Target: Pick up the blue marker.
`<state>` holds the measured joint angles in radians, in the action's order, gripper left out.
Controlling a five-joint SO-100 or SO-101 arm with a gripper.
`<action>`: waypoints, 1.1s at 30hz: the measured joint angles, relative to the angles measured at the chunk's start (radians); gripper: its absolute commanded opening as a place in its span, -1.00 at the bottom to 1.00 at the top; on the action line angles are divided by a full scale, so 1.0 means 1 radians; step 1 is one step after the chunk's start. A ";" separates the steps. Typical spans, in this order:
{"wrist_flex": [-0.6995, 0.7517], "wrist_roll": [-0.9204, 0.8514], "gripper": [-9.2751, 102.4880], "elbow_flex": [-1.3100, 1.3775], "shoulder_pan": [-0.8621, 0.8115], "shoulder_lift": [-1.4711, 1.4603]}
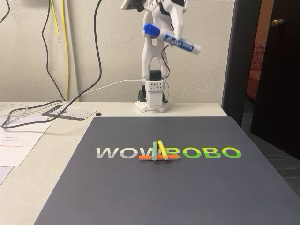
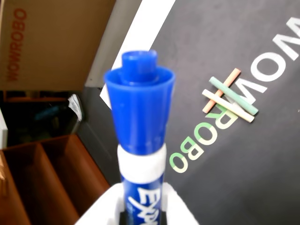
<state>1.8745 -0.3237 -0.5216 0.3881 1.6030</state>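
Cables (image 1: 56, 101) and loose papers (image 1: 16, 140) lie at the left of the surface (image 1: 70, 140) in the fixed view, beside a dark mat (image 1: 187, 197) printed with WOWROBO lettering. At the mat's centre three thin sticks lie crossed and touching: an orange stick (image 1: 150, 158) flat beneath a green stick (image 1: 154, 149) and a yellow stick (image 1: 162, 150). Above and behind them, the white arm (image 1: 154, 61) rises from its base at the back edge, and its hand (image 1: 172, 33) is clamped on the blue marker (image 1: 171, 39), which hangs high over the surface, tilted with its blue cap up to the left and its far end down to the right. The wrist view looks along the barrel, the white fingers (image 2: 180, 206) pressing the printed label just below the cap.

The pick-up looks essentially complete. The likely risk is slippage: the marker appears held off-centre on a smooth round barrel, so a jolt could let it rotate or drop onto the sticks below.
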 measured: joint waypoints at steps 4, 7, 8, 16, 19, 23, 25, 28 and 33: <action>0.000 0.087 -0.83 -0.054 0.000 0.074; 0.000 0.127 -0.83 -0.126 0.000 0.149; 0.000 0.143 -0.83 -0.167 0.000 0.184; -0.232 0.238 -0.83 -0.839 0.000 0.664; -0.328 0.244 -0.83 -1.048 -0.003 0.762; -0.440 0.275 -0.83 -1.258 -0.051 0.853; -0.495 0.288 -0.83 -1.356 -0.074 0.899; -0.575 0.295 -0.83 -1.489 -0.101 0.960; -0.676 0.293 -0.83 -1.681 -0.149 1.066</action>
<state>1.1980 -0.0307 -2.2028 0.2393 2.6691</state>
